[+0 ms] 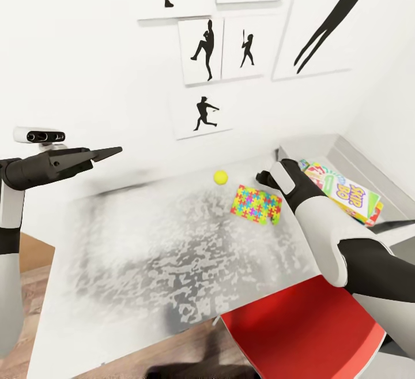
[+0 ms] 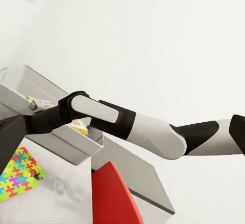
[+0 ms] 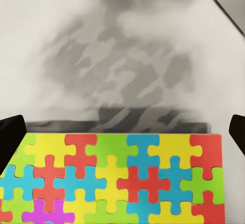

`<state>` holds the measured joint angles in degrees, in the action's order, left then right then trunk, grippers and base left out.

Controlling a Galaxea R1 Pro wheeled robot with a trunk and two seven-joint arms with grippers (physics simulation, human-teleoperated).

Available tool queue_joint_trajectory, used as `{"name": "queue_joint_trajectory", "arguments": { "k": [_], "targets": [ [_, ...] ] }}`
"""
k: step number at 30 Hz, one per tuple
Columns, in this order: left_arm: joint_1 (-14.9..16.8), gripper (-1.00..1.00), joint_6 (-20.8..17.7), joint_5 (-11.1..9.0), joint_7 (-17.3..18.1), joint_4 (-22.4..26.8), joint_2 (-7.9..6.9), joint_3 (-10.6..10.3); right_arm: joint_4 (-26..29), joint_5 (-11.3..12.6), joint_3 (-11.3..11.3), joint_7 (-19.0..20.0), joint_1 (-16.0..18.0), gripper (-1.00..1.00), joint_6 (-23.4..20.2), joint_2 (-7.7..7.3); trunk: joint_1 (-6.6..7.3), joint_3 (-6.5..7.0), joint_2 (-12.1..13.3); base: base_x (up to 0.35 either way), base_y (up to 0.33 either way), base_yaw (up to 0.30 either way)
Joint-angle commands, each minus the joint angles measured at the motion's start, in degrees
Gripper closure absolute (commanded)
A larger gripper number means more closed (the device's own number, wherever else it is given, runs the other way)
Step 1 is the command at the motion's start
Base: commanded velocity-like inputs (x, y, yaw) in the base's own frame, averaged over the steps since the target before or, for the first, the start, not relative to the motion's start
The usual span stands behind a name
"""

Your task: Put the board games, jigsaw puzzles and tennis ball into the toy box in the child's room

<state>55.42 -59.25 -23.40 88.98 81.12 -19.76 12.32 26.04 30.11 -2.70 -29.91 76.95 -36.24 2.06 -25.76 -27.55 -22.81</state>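
Head view: 1 ball [image 1: 220, 177] on the white tabletop [image 1: 144, 263], near the wall; 1 jigsaw puzzle [image 1: 256, 205] lies flat just beside it, toward the grey toy box [image 1: 346, 151] at the tabletop's right end. Box holds a stack of game boxes, "Skip-Bo" [image 1: 350, 192] on top, exact count unclear. Right end effector [image 1: 266, 180] sits at the puzzle's far edge, can't tell if spread; left end effector [image 1: 109, 153] is up in the air w/ fingers spread wide. 1 red chair [image 1: 302, 333] below. Left wrist view: right arm [image 2: 138, 127] reaching across the toy box [image 2: 61, 147], puzzle [image 2: 18, 175] on tabletop. Right wrist view: puzzle [image 3: 120, 180] close up, between 2 dark fingertips [image 3: 10, 137] spread wide.
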Motion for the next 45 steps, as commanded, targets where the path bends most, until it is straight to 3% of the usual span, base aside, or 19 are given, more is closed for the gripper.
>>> {"name": "queue_joint_trajectory", "arguments": {
  "k": [1,17,27,45],
  "targets": [
    [0.04,-1.0,-0.61,0.02,0.2,0.0,-0.02,-0.01,0.07,0.56,-0.29,-0.5,0.04,-1.0,-0.15,-0.01,-0.03,-0.18,-0.1,0.0,0.0,0.0],
    [0.04,-1.0,-0.45,0.02,0.15,0.0,0.03,-0.1,0.4,0.51,-0.37,-0.48,0.04,-1.0,-0.15,-0.19,-0.03,-1.67,-0.1,0.0,0.0,0.0],
    [0.04,-1.0,-0.43,0.02,0.16,0.0,-0.02,-0.1,0.46,0.59,-0.36,-0.42,0.04,-1.0,-0.21,-1.37,-0.03,-2.6,-0.1,0.0,0.0,0.0],
    [0.04,-1.0,-0.43,0.02,0.15,0.0,-0.01,-0.1,0.51,0.65,-0.38,-0.41,-0.38,-1.0,-0.09,-1.49,-0.03,-4.14,-0.1,0.0,0.0,0.0]
  ]
}}
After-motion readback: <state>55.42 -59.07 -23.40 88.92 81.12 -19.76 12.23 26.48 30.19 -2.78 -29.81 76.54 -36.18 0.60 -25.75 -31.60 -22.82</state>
